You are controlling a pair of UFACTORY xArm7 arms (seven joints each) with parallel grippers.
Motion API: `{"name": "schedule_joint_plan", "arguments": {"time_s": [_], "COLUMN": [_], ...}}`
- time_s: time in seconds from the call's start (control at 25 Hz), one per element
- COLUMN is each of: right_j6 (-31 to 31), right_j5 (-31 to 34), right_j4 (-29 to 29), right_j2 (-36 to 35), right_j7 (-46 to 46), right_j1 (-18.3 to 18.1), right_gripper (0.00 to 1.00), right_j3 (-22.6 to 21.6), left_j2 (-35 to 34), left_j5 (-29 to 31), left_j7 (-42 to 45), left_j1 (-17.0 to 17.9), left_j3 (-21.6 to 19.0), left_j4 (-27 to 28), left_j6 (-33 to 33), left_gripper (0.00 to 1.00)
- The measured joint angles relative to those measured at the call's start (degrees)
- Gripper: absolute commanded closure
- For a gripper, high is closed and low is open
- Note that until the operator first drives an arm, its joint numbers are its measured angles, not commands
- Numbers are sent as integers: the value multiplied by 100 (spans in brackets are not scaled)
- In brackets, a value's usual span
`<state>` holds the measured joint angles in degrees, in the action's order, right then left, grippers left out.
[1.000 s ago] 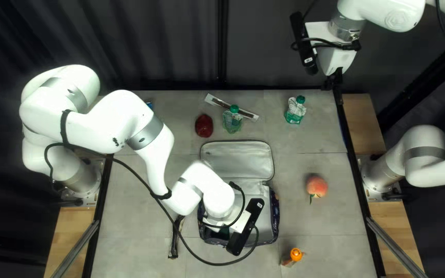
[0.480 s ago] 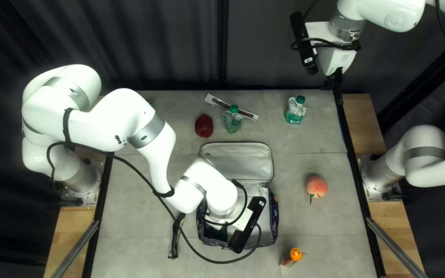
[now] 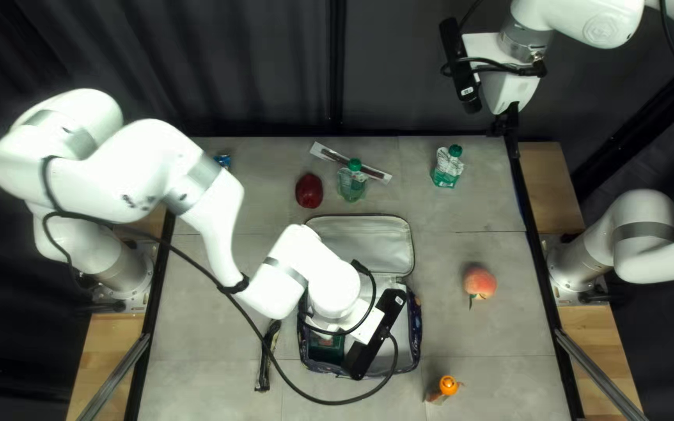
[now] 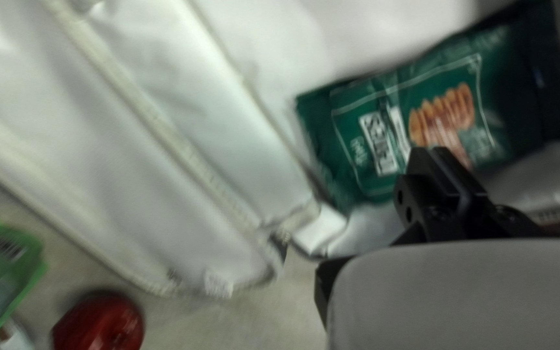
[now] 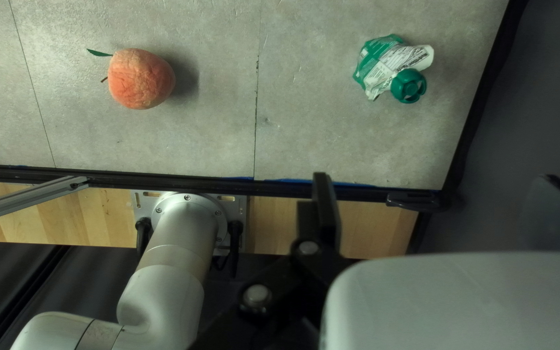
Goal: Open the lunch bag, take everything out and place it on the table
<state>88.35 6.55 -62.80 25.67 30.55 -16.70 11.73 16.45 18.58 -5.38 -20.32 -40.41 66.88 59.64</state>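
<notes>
My left end effector (image 4: pixel 433 189) is down in the open navy fabric lunch bag with silver lining (image 3: pixel 416 327), just above the dark green foil snack packet (image 4: pixel 430 116) lying inside. It's too blurred for me to tell whether it's spread or pinching. My right end effector (image 3: pixel 508 120) hangs spread and empty, well beyond the bag's far right corner.

Table (image 3: pixel 483 333) top is a grey slab with tile-like seams crossing it, evenly lit from where I sit. A black rail (image 3: pixel 525 199) runs down each side edge, and a pale wood bench (image 3: pixel 547 175) sticks out beyond the rails on both sides. There's a silver angled strut (image 3: pixel 597 377) at each near corner. Behind the far edge I get a dark pleated curtain (image 3: pixel 226 58) with a black upright post (image 3: pixel 337 58) mid-way. The right wrist view shows a strip of blue tape (image 5: pixel 304 182) on the table edge.
</notes>
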Motion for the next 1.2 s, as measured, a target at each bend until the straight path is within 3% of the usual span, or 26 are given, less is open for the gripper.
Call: {"name": "schedule_joint_plan", "arguments": {"time_s": [0.52, 0.88, 0.96, 1.0, 1.04, 1.2], "right_j6": [0, 0, 0, 0, 0, 0], "right_j5": [0, 0, 0, 0, 0, 0], "right_j4": [0, 0, 0, 0, 0, 0], "right_j2": [0, 0, 0, 0, 0, 0], "right_j7": [0, 0, 0, 0, 0, 0], "right_j1": [0, 0, 0, 0, 0, 0], "right_gripper": [0, 0, 0, 0, 0, 0], "right_j3": [0, 0, 0, 0, 0, 0], "left_j2": [1146, 1573, 1676, 1711, 1734, 1784], "left_j5": [515, 418, 359, 336, 319, 269], "left_j7": [-456, -766, -822, -835, -839, -812], "left_j1": [-89, -278, -303, -307, -306, -267], "left_j3": [273, 317, 314, 310, 307, 294], "left_j4": [-188, -80, 9, 48, 81, 195], "left_j6": [-1326, -1421, -1357, -1325, -1298, -1193], "left_gripper": [0, 0, 13, 94, 100, 100]}}
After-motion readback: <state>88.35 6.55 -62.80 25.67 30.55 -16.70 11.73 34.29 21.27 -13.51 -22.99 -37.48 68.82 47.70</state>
